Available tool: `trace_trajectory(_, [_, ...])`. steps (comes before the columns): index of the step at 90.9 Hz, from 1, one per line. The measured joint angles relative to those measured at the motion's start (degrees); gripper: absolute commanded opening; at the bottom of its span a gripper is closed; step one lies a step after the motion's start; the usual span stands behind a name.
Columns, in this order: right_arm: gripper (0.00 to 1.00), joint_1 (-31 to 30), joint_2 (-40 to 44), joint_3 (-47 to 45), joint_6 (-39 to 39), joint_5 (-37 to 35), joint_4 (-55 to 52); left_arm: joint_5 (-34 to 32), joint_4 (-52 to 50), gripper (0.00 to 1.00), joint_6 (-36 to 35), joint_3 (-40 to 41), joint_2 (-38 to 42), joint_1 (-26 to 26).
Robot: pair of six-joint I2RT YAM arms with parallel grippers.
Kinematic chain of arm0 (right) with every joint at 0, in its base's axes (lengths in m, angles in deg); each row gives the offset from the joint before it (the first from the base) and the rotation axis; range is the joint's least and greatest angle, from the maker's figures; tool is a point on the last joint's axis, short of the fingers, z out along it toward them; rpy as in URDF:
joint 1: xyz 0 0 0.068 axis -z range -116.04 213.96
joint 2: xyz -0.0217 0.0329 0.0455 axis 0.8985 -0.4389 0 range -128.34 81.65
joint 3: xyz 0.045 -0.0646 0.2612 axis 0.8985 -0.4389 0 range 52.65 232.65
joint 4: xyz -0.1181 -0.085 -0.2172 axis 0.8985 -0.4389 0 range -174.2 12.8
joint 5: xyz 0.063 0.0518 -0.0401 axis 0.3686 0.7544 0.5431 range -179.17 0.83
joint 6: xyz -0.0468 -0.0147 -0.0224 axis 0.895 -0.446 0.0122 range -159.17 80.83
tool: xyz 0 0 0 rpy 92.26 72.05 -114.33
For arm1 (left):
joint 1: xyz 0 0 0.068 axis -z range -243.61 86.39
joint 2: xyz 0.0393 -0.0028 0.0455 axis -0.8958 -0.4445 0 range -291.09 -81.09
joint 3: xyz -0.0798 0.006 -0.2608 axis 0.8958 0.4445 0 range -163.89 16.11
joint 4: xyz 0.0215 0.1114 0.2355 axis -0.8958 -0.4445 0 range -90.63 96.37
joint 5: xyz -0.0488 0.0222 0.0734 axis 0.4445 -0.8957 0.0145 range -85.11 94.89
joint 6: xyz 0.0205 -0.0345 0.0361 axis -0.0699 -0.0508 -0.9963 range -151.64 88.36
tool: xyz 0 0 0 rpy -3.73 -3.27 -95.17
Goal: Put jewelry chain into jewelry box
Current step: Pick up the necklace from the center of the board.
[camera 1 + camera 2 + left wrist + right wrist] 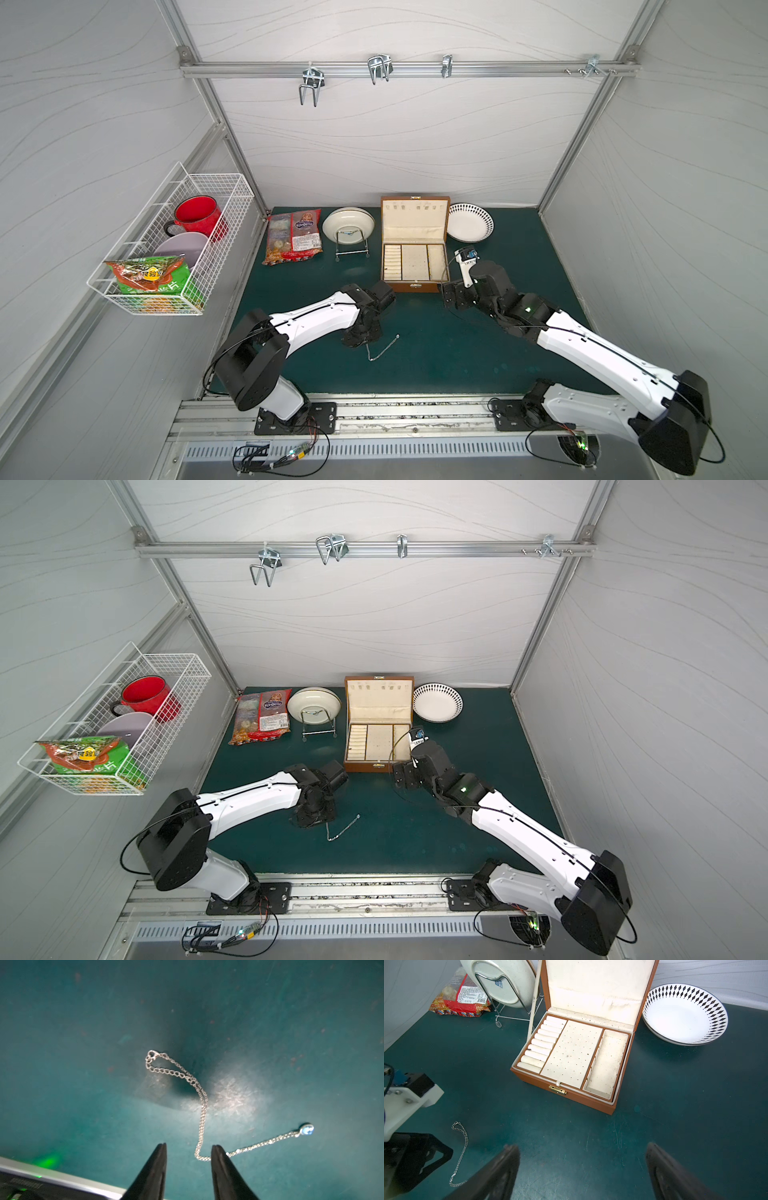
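In both top views, the jewelry chain (382,348) is lying bent on the green surface (457,353), just beside the left arm. The jewelry box (414,245) is standing open behind it, flanked by a racked plate (348,226) and a patterned bowl (470,222). The right arm is overlapping the box's front right corner.

Left wrist: the left jaws are standing apart, with a bend of the chain (202,1105) lying between them.

Right wrist: the right jaws are gaping wide, gripping nothing and facing the box (571,1053).

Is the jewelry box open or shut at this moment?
Open. The jewelry box has its lid standing upright at the back, leaving the ring rolls and the cream side compartment exposed.
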Motion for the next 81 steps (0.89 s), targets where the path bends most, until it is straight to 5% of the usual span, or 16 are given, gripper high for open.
trace_trajectory(81, [0.99, -0.11, 0.0, -0.17, -0.44, -0.24, -0.2, 2.86, 5.25, 0.3, 3.85, 2.38, -4.83, 0.0])
